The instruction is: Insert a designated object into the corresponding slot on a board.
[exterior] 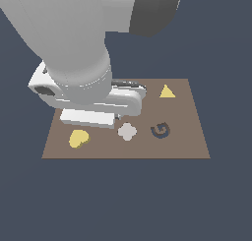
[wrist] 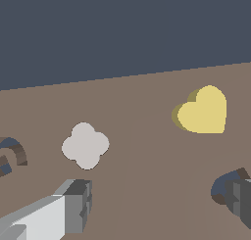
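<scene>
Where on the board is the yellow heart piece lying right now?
In the exterior view the yellow heart lies flat near the board's front-left corner, left of the grey clover piece, apart from it and untouched by the gripper.

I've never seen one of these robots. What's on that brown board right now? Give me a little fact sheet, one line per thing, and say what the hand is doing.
board: flat brown rectangle on a dark surface
yellow heart: lies flat near the board's corner at the exterior view's left, not held
grey clover: flat, beside the heart, apart from it
G-shaped recess: dark cut-out, next to the clover
yellow triangle: far corner at the exterior view's right
heart slot: dark recess, partly hidden behind a finger
hand: open, empty, over the board
</scene>
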Available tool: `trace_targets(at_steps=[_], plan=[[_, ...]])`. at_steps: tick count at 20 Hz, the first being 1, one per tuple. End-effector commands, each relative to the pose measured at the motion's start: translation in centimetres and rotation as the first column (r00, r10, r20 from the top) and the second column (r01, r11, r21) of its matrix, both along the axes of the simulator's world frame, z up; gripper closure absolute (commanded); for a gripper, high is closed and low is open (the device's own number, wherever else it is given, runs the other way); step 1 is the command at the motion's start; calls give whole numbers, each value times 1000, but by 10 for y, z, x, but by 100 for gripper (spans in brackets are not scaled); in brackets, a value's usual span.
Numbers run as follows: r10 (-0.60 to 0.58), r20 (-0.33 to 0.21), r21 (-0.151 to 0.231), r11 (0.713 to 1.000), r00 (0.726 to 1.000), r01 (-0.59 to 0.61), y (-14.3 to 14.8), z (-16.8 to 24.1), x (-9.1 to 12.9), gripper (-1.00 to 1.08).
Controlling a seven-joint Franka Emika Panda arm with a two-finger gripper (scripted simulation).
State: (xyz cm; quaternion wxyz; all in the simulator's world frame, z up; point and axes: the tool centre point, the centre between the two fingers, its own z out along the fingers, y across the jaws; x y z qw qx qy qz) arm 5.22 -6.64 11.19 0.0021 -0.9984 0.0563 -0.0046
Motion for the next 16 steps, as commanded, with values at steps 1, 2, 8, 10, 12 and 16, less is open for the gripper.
trace_targets(at_steps=[1, 2, 8, 10, 12, 16], plan=[[-22, -2, -1, 1000, 1000, 22, -16, -15, 10, -92], [-30, -3, -2, 1000, 1000, 30, -22, -20, 14, -92], [-69, -7, -3, 998, 998, 69, -50, -44, 32, -92], [-77, -7, -3, 997, 997, 77, -56, -50, 36, -92], [-84, -8, -3, 996, 996, 84, -61, -54, 39, -92], [-94, -9, -4, 996, 996, 94, -68, -60, 43, -92]])
